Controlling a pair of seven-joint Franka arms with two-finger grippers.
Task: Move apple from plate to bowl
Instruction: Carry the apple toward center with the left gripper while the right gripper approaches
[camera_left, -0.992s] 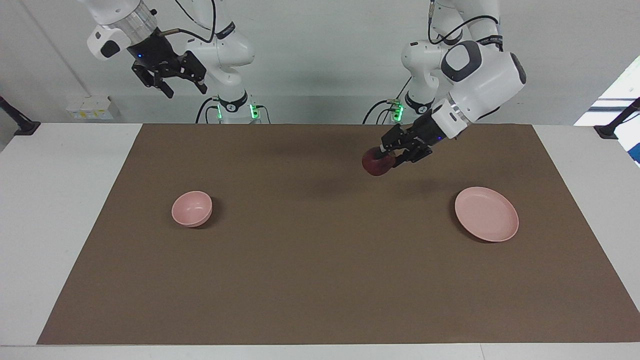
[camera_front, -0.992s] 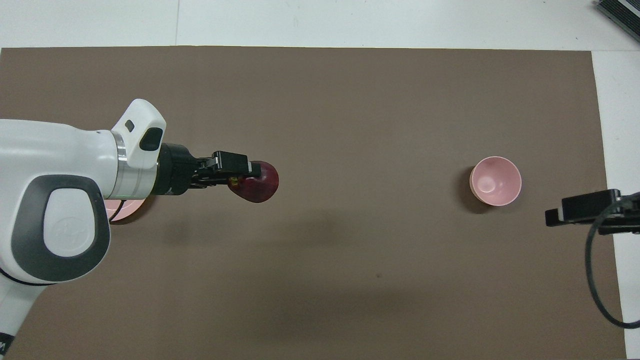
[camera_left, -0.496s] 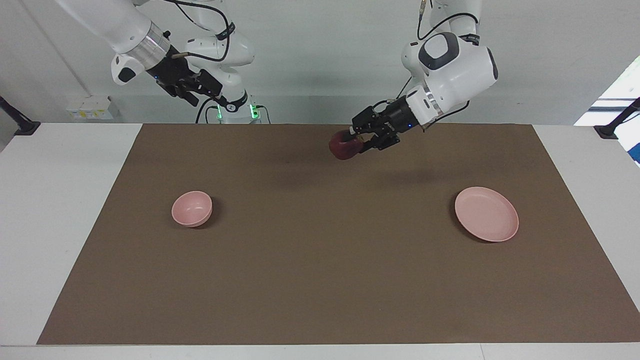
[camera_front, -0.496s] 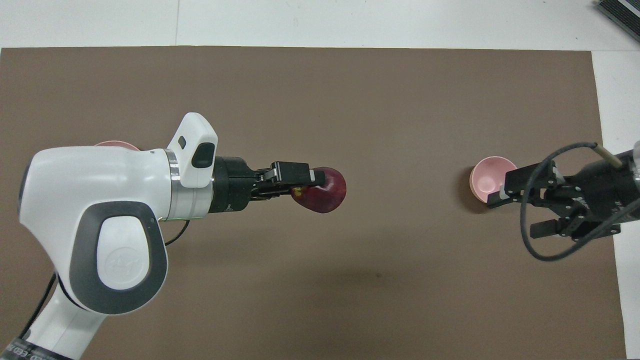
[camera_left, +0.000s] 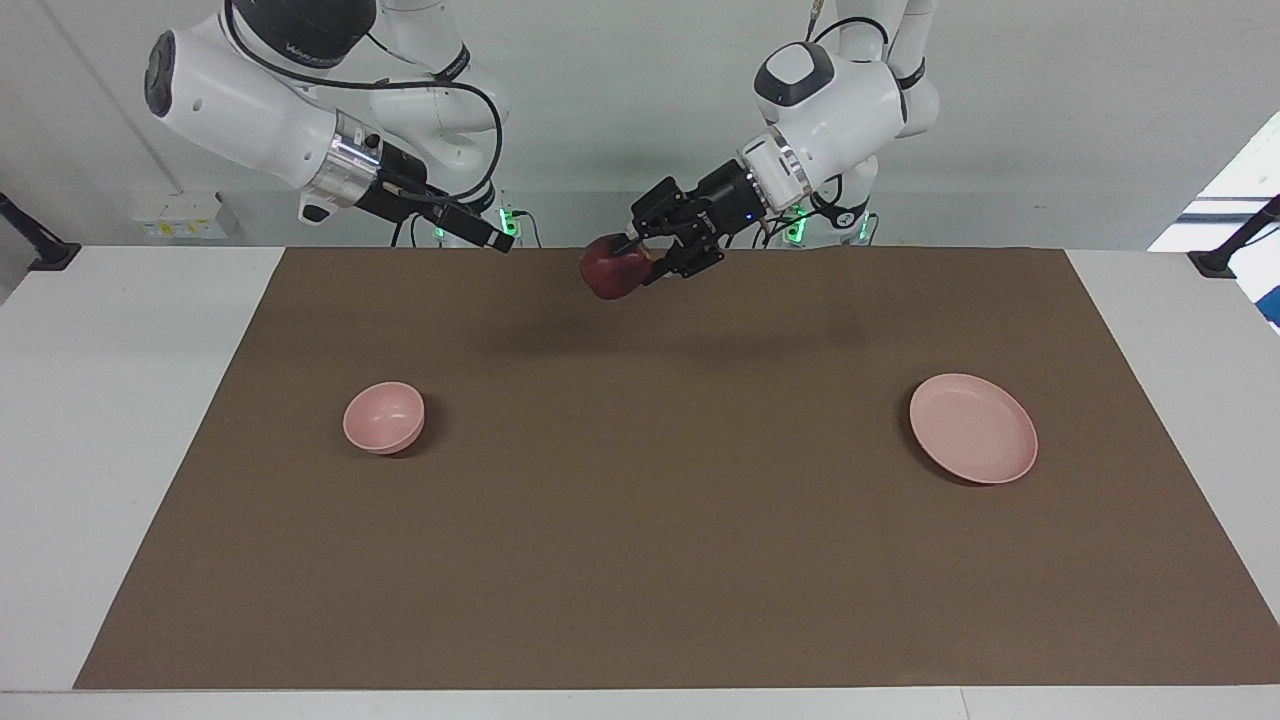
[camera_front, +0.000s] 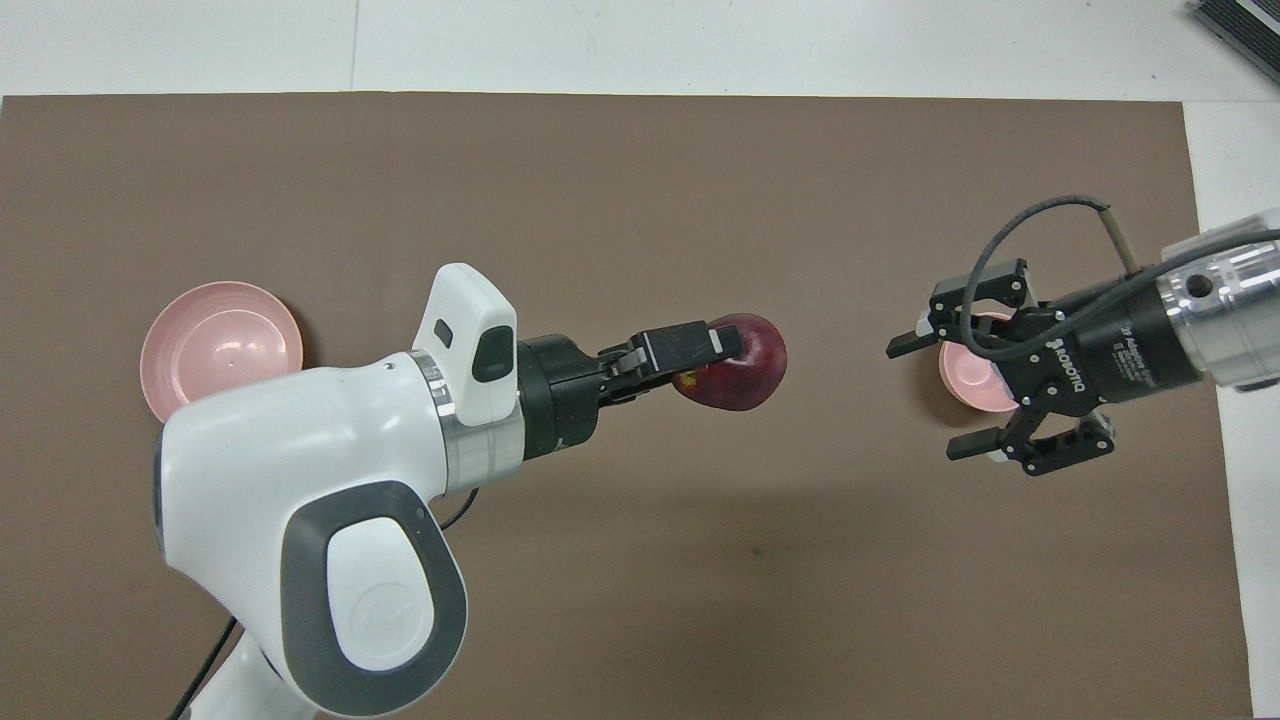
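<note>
between plate (camera_left: 973, 428) and bowl (camera_left: 384, 417), bare brown mat (camera_left: 660, 520)

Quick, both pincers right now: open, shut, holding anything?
Left pincer: shut on the apple, raised over the mat.
Right pincer: open, empty, raised, covering the bowl from overhead.

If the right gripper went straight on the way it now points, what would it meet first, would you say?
Probably the apple held by the left gripper. The right gripper, jaws open, points toward it above the mat, though their heights may differ.
</note>
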